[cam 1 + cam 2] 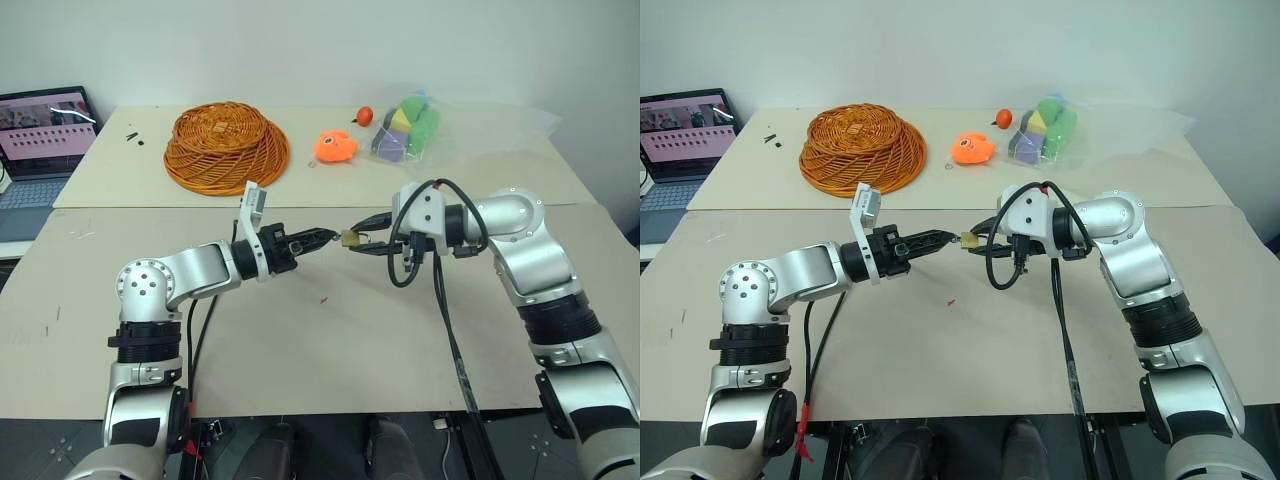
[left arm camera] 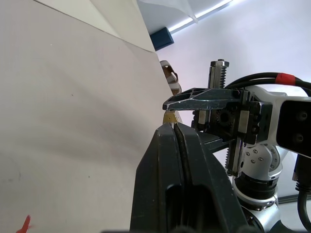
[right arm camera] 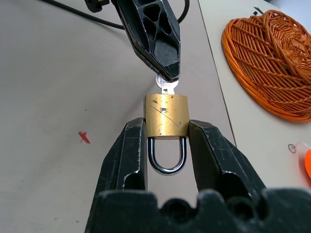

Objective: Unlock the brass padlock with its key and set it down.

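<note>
- The orange wicker basket (image 1: 227, 146) sits at the table's far side.
- Right gripper (image 3: 167, 127), nearer than the basket, clamps the brass padlock (image 3: 166, 116) by its sides above the table.
- Left gripper (image 3: 167, 77), fingers together, pinches the key (image 3: 166, 85) seated in the padlock.

Head pair: we look forward and down from above over the worktop (image 1: 330, 350), both eyes sharing both arms and the brass padlock (image 1: 350, 238) | Left wrist: we look close along our left hand (image 2: 174, 127) toward the right hand (image 2: 204, 99) | Right wrist: very near, facing the padlock and left hand.
</note>
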Robot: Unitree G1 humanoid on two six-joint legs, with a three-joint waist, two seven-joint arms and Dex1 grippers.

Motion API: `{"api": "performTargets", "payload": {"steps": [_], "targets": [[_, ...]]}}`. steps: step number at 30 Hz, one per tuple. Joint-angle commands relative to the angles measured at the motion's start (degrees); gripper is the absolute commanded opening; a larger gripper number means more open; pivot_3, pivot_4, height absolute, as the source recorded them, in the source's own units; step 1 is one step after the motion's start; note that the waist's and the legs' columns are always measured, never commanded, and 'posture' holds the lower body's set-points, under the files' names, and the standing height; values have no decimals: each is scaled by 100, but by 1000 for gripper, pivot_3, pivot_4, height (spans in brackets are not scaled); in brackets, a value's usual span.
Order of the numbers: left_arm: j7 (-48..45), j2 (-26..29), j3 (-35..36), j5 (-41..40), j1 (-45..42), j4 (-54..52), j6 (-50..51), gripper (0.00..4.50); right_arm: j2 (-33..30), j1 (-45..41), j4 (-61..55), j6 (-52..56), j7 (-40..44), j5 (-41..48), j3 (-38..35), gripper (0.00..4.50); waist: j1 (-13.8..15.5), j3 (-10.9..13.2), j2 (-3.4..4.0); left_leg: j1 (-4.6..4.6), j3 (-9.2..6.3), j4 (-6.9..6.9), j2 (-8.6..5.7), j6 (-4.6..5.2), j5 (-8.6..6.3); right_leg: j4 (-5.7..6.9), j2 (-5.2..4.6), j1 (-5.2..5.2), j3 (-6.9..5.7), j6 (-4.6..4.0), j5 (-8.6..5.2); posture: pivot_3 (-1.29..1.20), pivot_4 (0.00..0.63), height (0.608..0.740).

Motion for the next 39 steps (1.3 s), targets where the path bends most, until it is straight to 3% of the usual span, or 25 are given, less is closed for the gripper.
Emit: {"api": "performTargets", "payload": {"steps": [1, 12, 26, 34, 39], "targets": [[-208, 91, -236, 130, -41, -211, 168, 9, -33, -235, -242, -2, -40, 73, -168, 893, 1, 0, 0, 0, 0, 0, 0, 0, 0, 0, 0, 0, 0, 0, 0, 0, 150, 739], [-526, 126, -324, 387, -208, -70, 220, 9, -43, -234, -284, 36, -44, 66, -185, 893, -1, 0, 0, 0, 0, 0, 0, 0, 0, 0, 0, 0, 0, 0, 0, 0, 150, 739], [-2706, 799, -935, 2302, -147, -894, 49, 9, -58, -221, -295, 37, -28, 65, -166, 893, -4, 0, 0, -1, 1, -1, -1, 0, 0, -2, 0, -1, -2, 0, 0, 0, 150, 739], [-3434, 898, -1105, 3083, -176, -1055, -180, 9, -71, -237, -293, 45, -28, 75, -153, 893, -4, 0, 0, -3, 1, -2, 0, 0, 0, -2, 0, -2, -2, 0, 0, 0, 150, 739], [-3342, 700, -857, 3073, -215, -842, 55, 9, -78, -245, -289, 43, -23, 83, -148, 893, -5, 0, 0, -3, 1, -2, 1, 1, 0, -1, 0, -3, -2, 0, 0, 0, 150, 739]]}}
